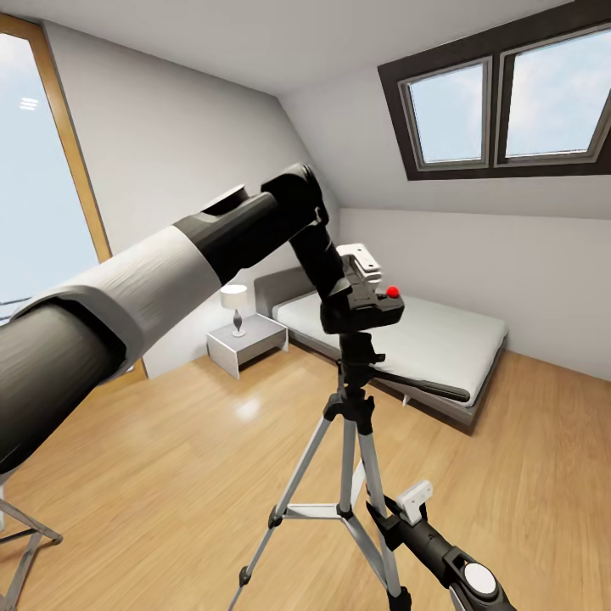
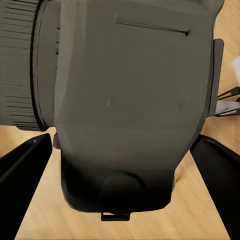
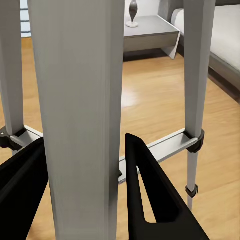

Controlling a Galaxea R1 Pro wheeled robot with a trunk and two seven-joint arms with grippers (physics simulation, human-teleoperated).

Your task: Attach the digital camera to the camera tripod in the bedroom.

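The black digital camera (image 1: 367,307), with its red button (image 1: 393,292) on top, sits on the black pan head of the camera tripod (image 1: 350,441). My left gripper (image 1: 363,284) is shut on it from above. In the left wrist view the dark camera body (image 2: 130,100) lies between both black fingers (image 2: 25,167). The tripod's long handle (image 1: 424,387) points right. Low down, my right gripper (image 1: 383,511) is shut around a silver tripod leg (image 3: 85,115), with one finger (image 3: 150,195) on each side of it.
The low grey bed (image 1: 441,344) lies behind the tripod. A nightstand (image 1: 246,341) with a lamp (image 1: 235,304) stands to its left. Skylights (image 1: 501,102) are at the upper right and a tall window (image 1: 34,187) at the left. Metal stool legs (image 1: 25,543) show at the lower left.
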